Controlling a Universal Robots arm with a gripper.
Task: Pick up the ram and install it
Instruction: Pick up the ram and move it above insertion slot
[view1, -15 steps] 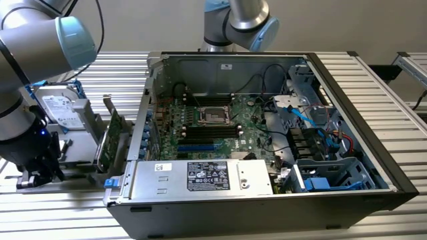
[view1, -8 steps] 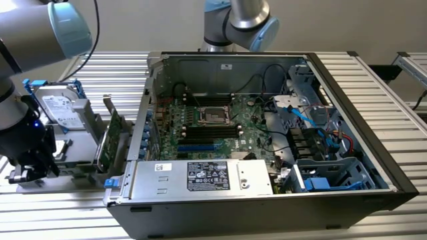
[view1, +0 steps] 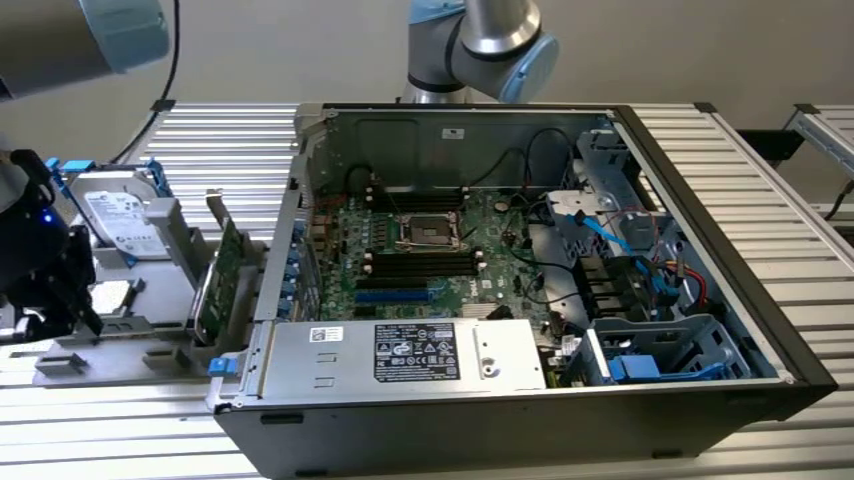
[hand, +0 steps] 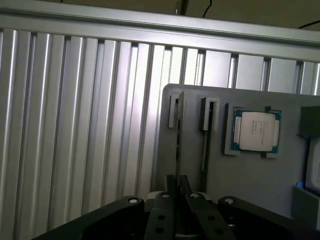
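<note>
The ram (hand: 178, 131) shows edge-on as a thin dark stick over the grey parts holder (hand: 250, 175). It runs straight back into my gripper (hand: 178, 186), whose two fingers are shut on its near end. A second thin stick (hand: 205, 145) stands in the neighbouring slot. In the exterior view my gripper (view1: 60, 300) is a dark mass at the exterior view's left edge, over the grey holder (view1: 127, 335) and well away from the open computer case (view1: 534, 420). Long black memory slots (view1: 420, 265) lie on the motherboard beside the processor socket (view1: 430, 228).
A processor (hand: 256, 131) rests in a pocket of the holder. A hard drive (view1: 118, 222) and an upright green board (view1: 220, 285) stand on it too. The case holds a power supply (view1: 400, 355), cables (view1: 601, 235) and blue drive bays (view1: 667, 355). Ribbed aluminium table (hand: 75, 125) surrounds everything.
</note>
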